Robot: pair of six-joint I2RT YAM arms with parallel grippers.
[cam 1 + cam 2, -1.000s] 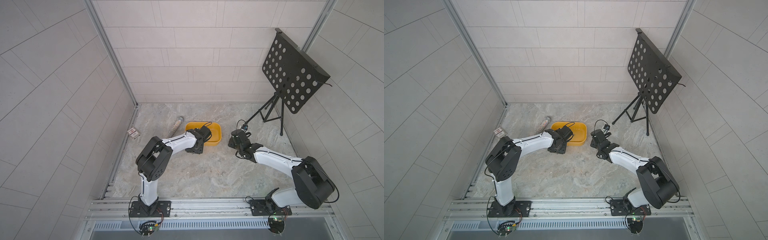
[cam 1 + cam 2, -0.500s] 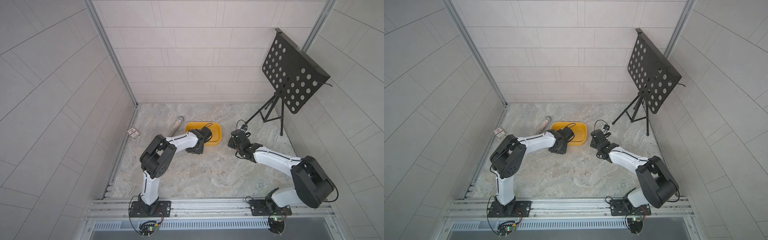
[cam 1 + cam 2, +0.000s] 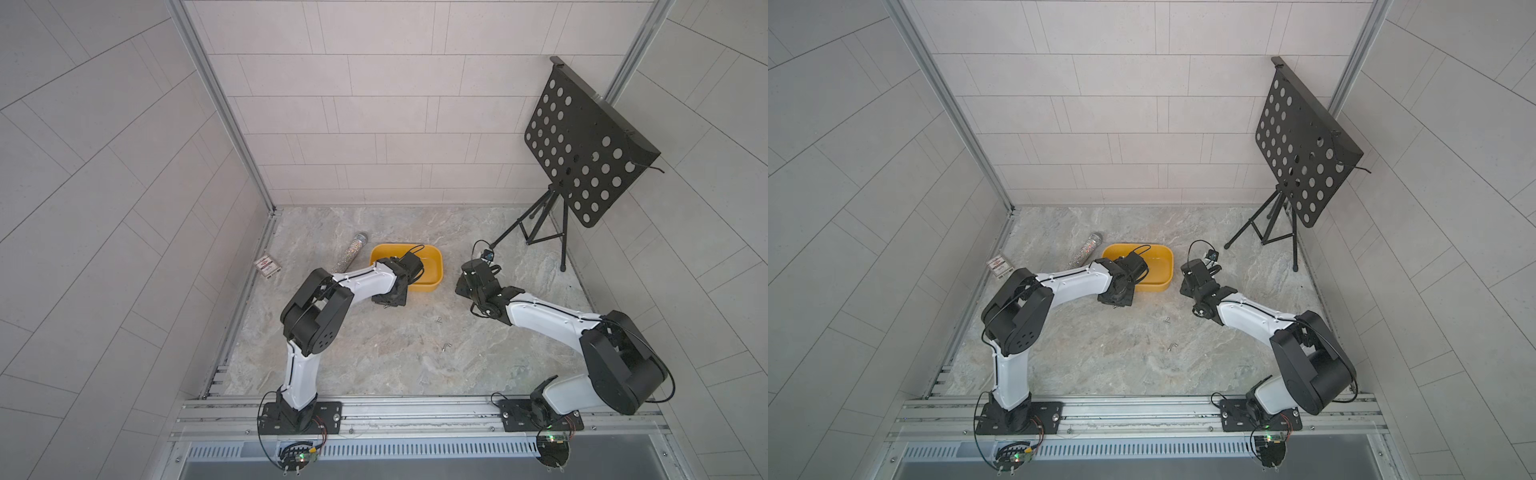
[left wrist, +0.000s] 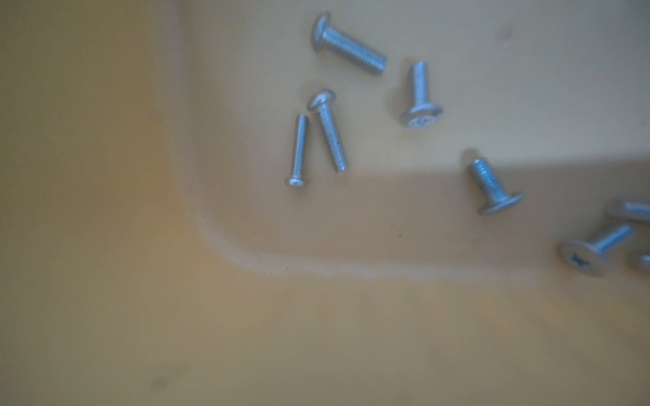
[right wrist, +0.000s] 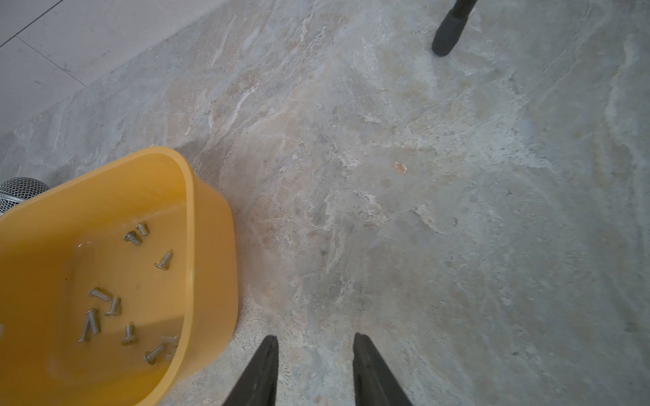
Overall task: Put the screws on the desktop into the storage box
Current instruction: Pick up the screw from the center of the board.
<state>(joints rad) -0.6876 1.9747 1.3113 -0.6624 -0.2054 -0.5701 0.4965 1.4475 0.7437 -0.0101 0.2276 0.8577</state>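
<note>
Marbled desktop (image 3: 374, 353), loose screws (image 3: 438, 320) near its middle (more already in the storage box (image 3: 432, 286)), and the closest lies on the near side of the right gripper (image 5: 315, 336), jaws apart and empty, likely nearer it than the left gripper (image 3: 388, 301), whose opening I cannot tell.

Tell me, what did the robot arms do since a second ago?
The left arm swung its elbow a little toward the storage box, while its wrist end stayed at the box's near edge. Nothing can be seen being grabbed or dropped. The right gripper stayed beside the box, open and empty, and the box did not move.
</note>
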